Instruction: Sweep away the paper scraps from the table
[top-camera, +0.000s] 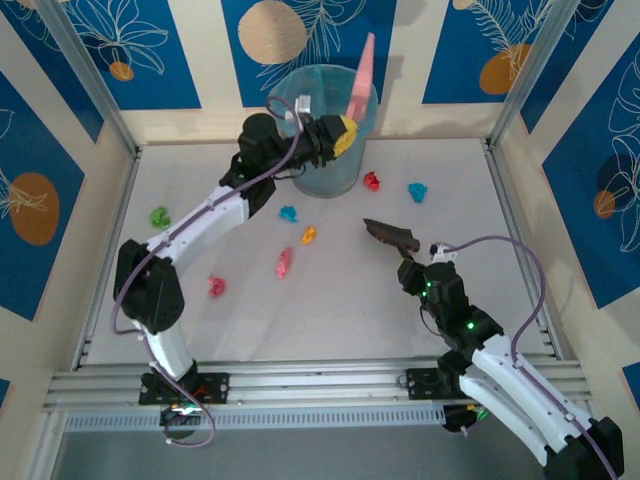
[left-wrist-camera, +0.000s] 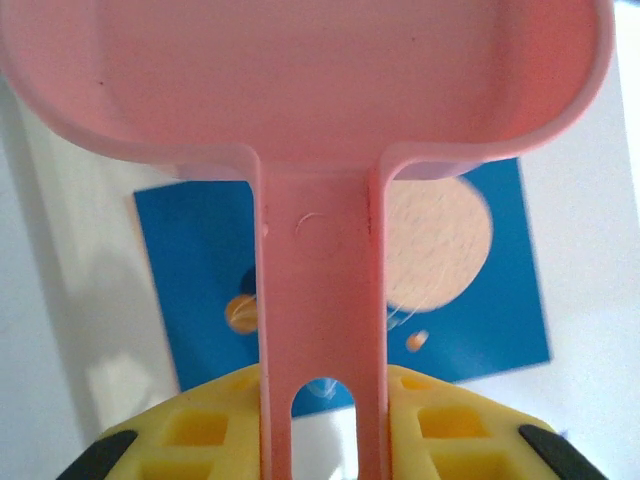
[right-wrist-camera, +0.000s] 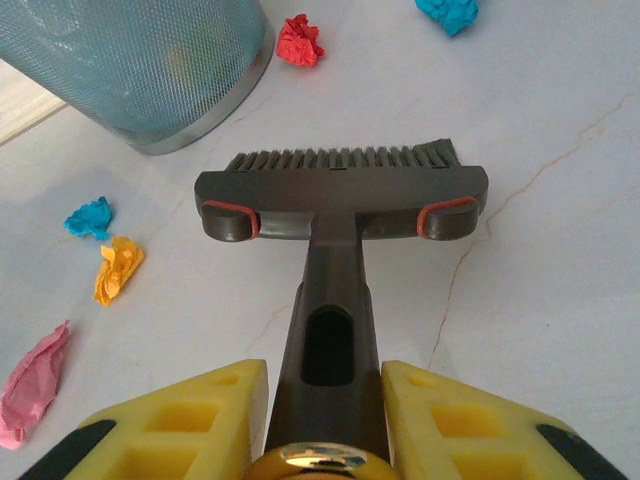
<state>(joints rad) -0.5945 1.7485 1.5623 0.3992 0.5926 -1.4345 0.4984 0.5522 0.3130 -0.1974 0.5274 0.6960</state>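
Note:
Several crumpled paper scraps lie on the white table (top-camera: 330, 310): green (top-camera: 160, 215), red-pink (top-camera: 216, 286), pink (top-camera: 284, 263), orange (top-camera: 309, 236), cyan (top-camera: 289, 213), red (top-camera: 372, 181) and cyan (top-camera: 417, 191). My left gripper (top-camera: 343, 135) is shut on the handle of the pink dustpan (top-camera: 360, 75), raised and tilted up over the bin; its pan (left-wrist-camera: 320, 100) stands above my left gripper (left-wrist-camera: 322, 420). My right gripper (top-camera: 412, 262) is shut on a dark brush (top-camera: 390, 234). The brush head (right-wrist-camera: 340, 190) hovers just above the table ahead of my right gripper (right-wrist-camera: 325, 400), near the orange scrap (right-wrist-camera: 117, 268).
A blue mesh bin (top-camera: 325, 130) stands at the back middle, its base (right-wrist-camera: 140, 70) left of the brush. Red (right-wrist-camera: 299, 40) and cyan (right-wrist-camera: 447, 12) scraps lie beyond the bristles. Metal rails (top-camera: 320, 380) run along the near edge; patterned walls enclose the sides.

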